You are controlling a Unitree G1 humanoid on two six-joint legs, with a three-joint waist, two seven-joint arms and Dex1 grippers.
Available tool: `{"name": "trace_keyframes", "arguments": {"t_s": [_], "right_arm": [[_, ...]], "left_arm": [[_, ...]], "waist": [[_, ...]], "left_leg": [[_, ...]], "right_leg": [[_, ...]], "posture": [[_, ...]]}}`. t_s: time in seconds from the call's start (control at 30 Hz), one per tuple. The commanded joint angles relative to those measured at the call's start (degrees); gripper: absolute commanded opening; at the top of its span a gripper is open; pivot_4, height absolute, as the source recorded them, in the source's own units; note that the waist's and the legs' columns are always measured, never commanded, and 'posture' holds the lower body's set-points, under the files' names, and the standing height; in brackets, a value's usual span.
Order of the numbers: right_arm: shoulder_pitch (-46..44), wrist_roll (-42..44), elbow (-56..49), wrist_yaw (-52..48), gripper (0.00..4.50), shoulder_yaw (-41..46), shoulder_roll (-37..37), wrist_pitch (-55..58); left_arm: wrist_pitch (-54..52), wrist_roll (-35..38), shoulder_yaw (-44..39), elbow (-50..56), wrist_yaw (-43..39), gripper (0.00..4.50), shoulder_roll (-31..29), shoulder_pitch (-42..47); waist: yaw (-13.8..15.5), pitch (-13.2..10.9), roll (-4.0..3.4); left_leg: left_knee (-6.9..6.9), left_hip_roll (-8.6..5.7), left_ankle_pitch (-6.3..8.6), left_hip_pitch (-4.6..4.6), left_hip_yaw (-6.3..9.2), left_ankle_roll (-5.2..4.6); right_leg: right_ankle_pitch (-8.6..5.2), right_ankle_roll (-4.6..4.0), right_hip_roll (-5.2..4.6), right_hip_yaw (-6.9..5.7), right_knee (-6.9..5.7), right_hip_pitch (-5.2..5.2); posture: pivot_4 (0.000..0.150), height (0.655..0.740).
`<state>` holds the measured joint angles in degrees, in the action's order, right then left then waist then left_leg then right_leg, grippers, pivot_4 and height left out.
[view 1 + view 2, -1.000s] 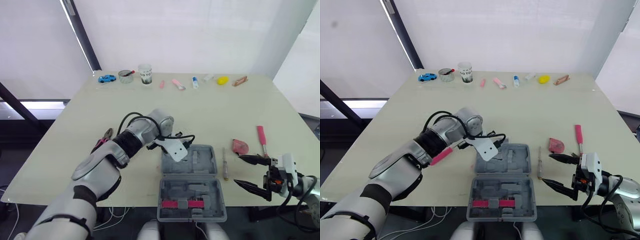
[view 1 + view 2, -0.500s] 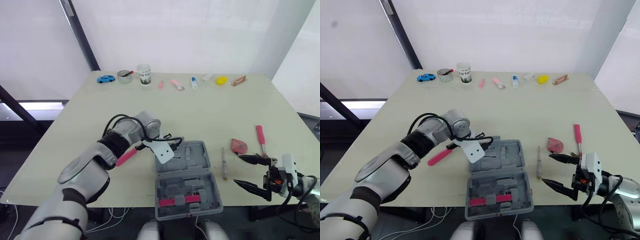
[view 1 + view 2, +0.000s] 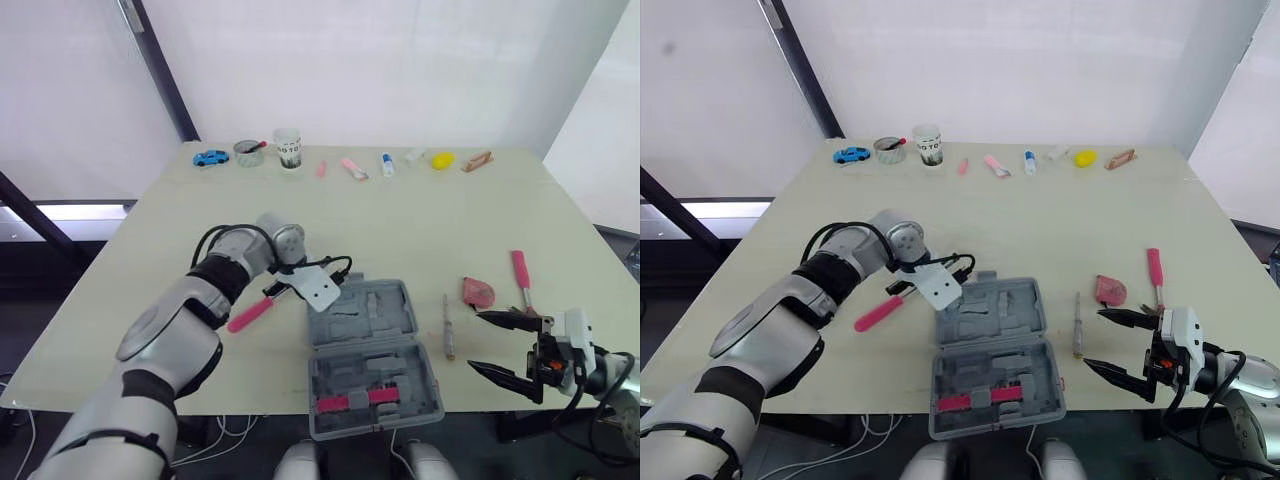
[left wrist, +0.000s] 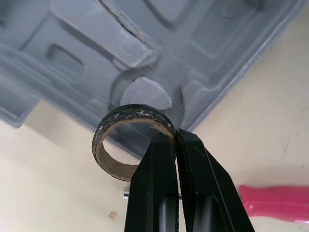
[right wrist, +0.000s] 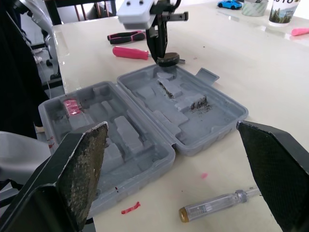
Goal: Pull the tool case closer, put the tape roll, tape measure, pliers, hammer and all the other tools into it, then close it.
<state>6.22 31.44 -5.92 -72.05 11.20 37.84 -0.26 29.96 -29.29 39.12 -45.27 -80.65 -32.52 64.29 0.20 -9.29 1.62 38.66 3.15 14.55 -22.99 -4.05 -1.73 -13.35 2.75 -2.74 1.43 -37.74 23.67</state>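
While hanging over the edge of the grey tool case [image 4: 203,58], clamps the left gripper [image 4: 175,137] onto the wall of the tape roll [image 4: 107,163], fingers pressed almost together with just the band between them. Holds the roll flat, partly above a rounded recess in the tray and partly above bare table [image 4: 270,121] (so not quite lined up, by the look of it). Probably calls for a nudge inward before release; otherwise risks catching the rim and dropping outside. Just below, on the table: a pink-handled screwdriver [image 4: 275,203].

Through the right wrist view: shows the case open flat, both halves mostly bare, one pink piece [image 5: 71,106] seated in a slot. Spreads the right gripper [image 5: 171,125] wide, nothing between its fingers. Places the pliers [image 5: 126,36] beyond the left gripper, well clear of the case, and a tester screwdriver [image 5: 219,204] just beside the case's rim.

From the head views: sets the case near the table's front edge, between the two arms, close enough for loading. Parks the right gripper low at the front right, apart from the case, likely to leave the left arm room. Near it: a pink tape measure [image 3: 479,292] and a pink-handled tool [image 3: 522,272] (hammer or not, cannot tell). Judged early in the packing, with most tools outside the case.
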Motion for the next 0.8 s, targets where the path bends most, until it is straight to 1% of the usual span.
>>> {"name": "trace_keyframes", "arguments": {"t_s": [0.03,0.13,0.27,0.33,0.43,0.47,0.57,0.67,0.8], "right_arm": [[-0.23,0.46,-0.84,-0.12,4.50,0.53,-0.21,-1.06],[-0.55,0.25,-0.27,-0.20,4.50,0.16,-0.56,-1.41],[-1.13,-0.07,0.21,-0.30,4.50,-0.30,-1.15,-1.71],[-1.39,-0.19,0.52,-0.45,4.50,-0.41,-1.31,-1.87],[-1.63,-0.32,1.08,-0.74,4.50,-0.73,-1.42,-2.20],[-1.70,-0.37,1.26,-0.81,4.50,-0.85,-1.44,-2.34],[-2.04,-0.35,1.67,-1.10,4.50,-1.12,-1.42,-2.53],[-2.44,-0.38,2.04,-1.40,4.50,-1.19,-1.35,-2.57],[-2.71,-0.33,2.42,-1.83,4.50,-0.98,-1.17,-2.50]], "left_arm": [[-2.66,4.89,-4.92,4.30,-1.64,0.10,-1.88,-0.36],[-4.20,6.37,-6.96,5.78,-1.21,0.10,-3.32,-1.51],[-8.74,10.00,-10.16,5.67,-1.98,0.10,-2.88,-2.85],[-14.80,14.03,-12.11,6.40,-5.45,0.10,-2.12,-4.35],[-22.96,17.58,-14.00,9.95,-7.99,0.10,-1.15,-5.62],[-25.41,18.27,-14.41,11.62,-8.38,0.10,-0.88,-5.99],[-38.65,19.54,-13.92,21.59,-8.80,0.10,1.39,-7.55],[-50.04,20.08,-12.89,28.17,-9.11,0.10,3.08,-7.64],[-57.64,21.50,-12.37,30.17,-11.14,0.10,2.03,-6.52]], "waist": [[0.01,0.00,0.00],[-0.08,0.00,0.00],[-0.06,0.00,0.00],[-0.08,0.00,-0.01],[-0.06,0.00,-0.01],[-0.01,0.00,0.00],[0.27,0.00,-0.01],[0.33,0.00,-0.01],[-0.18,0.01,-0.02]], "left_leg": [[0.00,0.00,0.00,0.00,0.00,0.00],[0.00,0.00,0.00,0.01,0.00,0.00],[0.00,0.00,0.00,0.02,0.00,0.00],[0.00,0.00,0.00,0.01,0.00,0.00],[0.00,0.00,0.00,0.00,0.00,0.00],[0.00,0.00,0.00,-0.01,0.01,0.00],[0.01,0.00,0.00,-0.02,0.03,0.01],[0.01,0.00,0.00,-0.01,0.02,0.01],[0.01,0.00,0.00,0.01,0.06,0.01]], "right_leg": [[0.01,0.01,0.00,-0.01,0.00,0.00],[0.01,0.03,0.00,0.00,0.00,0.00],[0.06,0.11,0.00,-0.01,-0.03,0.00],[0.07,0.13,0.00,-0.02,-0.02,0.00],[0.08,0.15,0.00,-0.04,-0.02,0.00],[0.08,0.15,0.00,-0.05,-0.01,0.00],[0.08,0.16,0.00,-0.06,-0.02,0.00],[0.09,0.17,0.00,-0.04,-0.02,0.00],[0.08,0.16,0.03,-0.04,-0.05,0.00]], "posture": [[0.150,0.7400],[0.150,0.7400],[0.150,0.7400],[0.150,0.7400],[0.150,0.7400],[0.150,0.7400],[0.150,0.7400],[0.150,0.7400],[0.150,0.7400]]}}
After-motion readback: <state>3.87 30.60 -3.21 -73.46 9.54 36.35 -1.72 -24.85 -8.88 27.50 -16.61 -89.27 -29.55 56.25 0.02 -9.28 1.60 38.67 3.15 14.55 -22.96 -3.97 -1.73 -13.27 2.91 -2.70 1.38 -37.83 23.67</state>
